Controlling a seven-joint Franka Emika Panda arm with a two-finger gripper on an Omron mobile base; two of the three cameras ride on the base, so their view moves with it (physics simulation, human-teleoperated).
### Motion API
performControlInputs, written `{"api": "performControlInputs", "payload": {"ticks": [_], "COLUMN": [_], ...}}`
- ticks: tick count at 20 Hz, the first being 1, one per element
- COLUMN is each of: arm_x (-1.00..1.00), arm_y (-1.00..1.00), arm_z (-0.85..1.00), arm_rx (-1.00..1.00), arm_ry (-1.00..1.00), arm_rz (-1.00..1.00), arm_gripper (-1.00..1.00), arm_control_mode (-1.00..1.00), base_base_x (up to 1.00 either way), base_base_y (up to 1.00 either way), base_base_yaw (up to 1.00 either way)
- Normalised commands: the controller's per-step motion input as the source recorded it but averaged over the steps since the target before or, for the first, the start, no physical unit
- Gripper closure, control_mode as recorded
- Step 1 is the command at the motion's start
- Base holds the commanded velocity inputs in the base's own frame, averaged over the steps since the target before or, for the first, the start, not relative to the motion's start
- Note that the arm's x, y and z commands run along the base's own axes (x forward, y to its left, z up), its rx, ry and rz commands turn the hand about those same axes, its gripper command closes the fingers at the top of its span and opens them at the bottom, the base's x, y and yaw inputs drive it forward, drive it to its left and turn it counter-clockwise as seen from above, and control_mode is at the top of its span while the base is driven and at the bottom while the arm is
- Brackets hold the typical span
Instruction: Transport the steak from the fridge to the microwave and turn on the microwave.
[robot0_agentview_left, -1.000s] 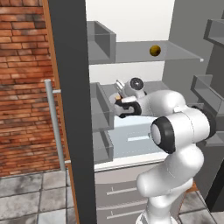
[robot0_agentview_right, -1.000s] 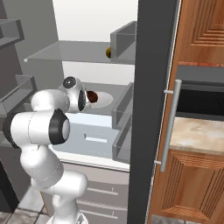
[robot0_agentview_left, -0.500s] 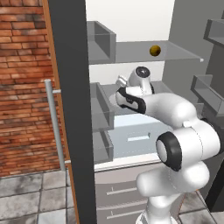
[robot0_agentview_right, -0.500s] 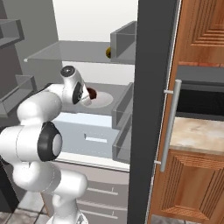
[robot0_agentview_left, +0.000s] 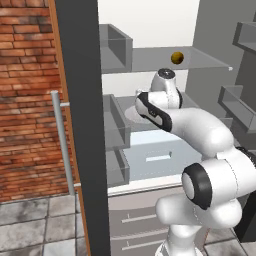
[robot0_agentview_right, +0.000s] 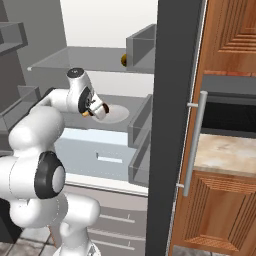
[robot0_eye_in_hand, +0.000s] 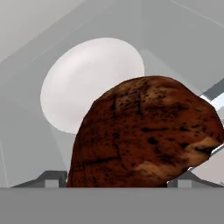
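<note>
The gripper (robot0_agentview_right: 91, 111) is inside the fridge (robot0_agentview_left: 150, 150), over the middle shelf. The steak (robot0_eye_in_hand: 144, 133) sits right between its jaws, which are spread wide around the meat and hold it. Just past the jaws, a white plate (robot0_eye_in_hand: 89, 83) lies flat on the shelf. A small yellow ball (robot0_agentview_left: 176, 58) rests on the shelf above the jaws.
</note>
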Motion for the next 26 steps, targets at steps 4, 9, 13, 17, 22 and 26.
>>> {"api": "performControlInputs", "payload": {"ticks": [4,9,13,17,22,26], "arm_x": [-0.03,-0.01,-0.05,-0.42,-0.51,-0.52], "arm_y": [-0.18,-0.4,-0.03,0.02,0.23,0.09], "arm_z": [0.0,-0.02,-0.13,-0.18,0.0,-0.01], "arm_rx": [-0.04,0.0,-0.04,-0.12,-0.18,-0.15], "arm_ry": [0.02,-0.01,-0.07,-0.19,-0.18,-0.07], "arm_rz": [0.35,0.4,0.25,0.13,0.07,0.04], "arm_gripper": [1.0,1.0,1.0,1.0,1.0,1.0], "arm_control_mode": [-1.0,-1.0,-1.0,-1.0,-1.0,-1.0], "base_base_x": [0.0,0.0,0.0,0.0,0.0,0.0], "base_base_y": [0.0,0.0,0.0,0.0,0.0,0.0], "base_base_yaw": [0.0,0.0,0.0,0.0,0.0,0.0]}}
